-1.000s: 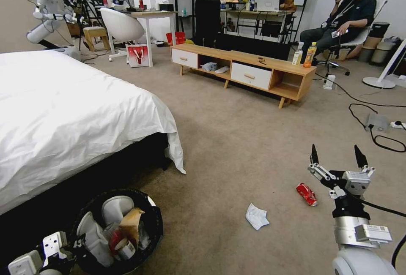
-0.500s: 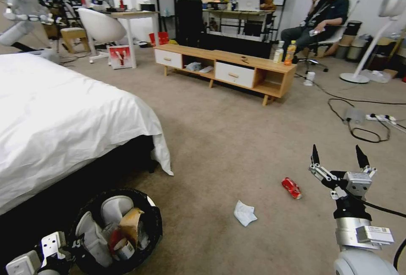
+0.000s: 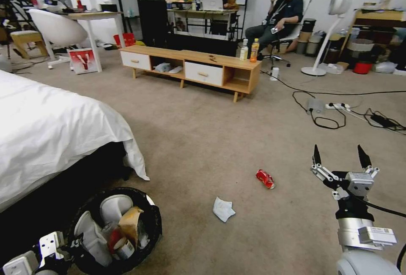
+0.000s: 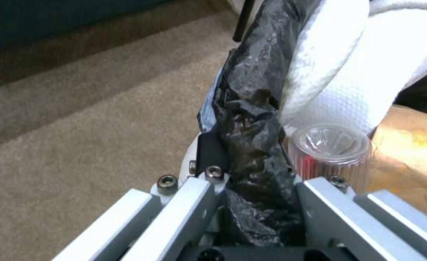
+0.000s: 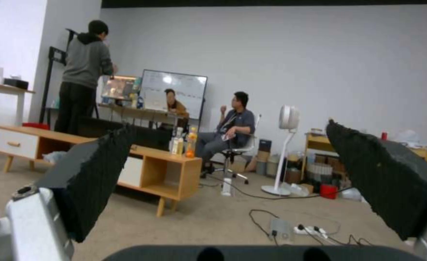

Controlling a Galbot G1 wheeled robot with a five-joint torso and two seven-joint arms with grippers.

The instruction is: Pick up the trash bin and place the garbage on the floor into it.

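On the carpet (image 3: pixel 237 140) ahead: crushed red can (image 3: pixel 265 178), tissue (image 3: pixel 223 209). Left gripper (image 4: pixel 252 188) clamped on trash bin (image 3: pixel 114 230) rim; right gripper (image 3: pixel 339 159) wide open, empty. Next, probably: approaching, reaching down.

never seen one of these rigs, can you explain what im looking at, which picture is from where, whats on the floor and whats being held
This is a wheeled robot with two arms. The wide picture comes from its head, looking down at the floor. The other two come from cameras on its wrists.

The left gripper is shut on the rim of the trash bin, a bin lined with a black bag, already holding tissues, a cup and brown paper.

The right gripper is open and empty, held above the carpet.

On the floor lie a crushed red can and a crumpled white tissue.
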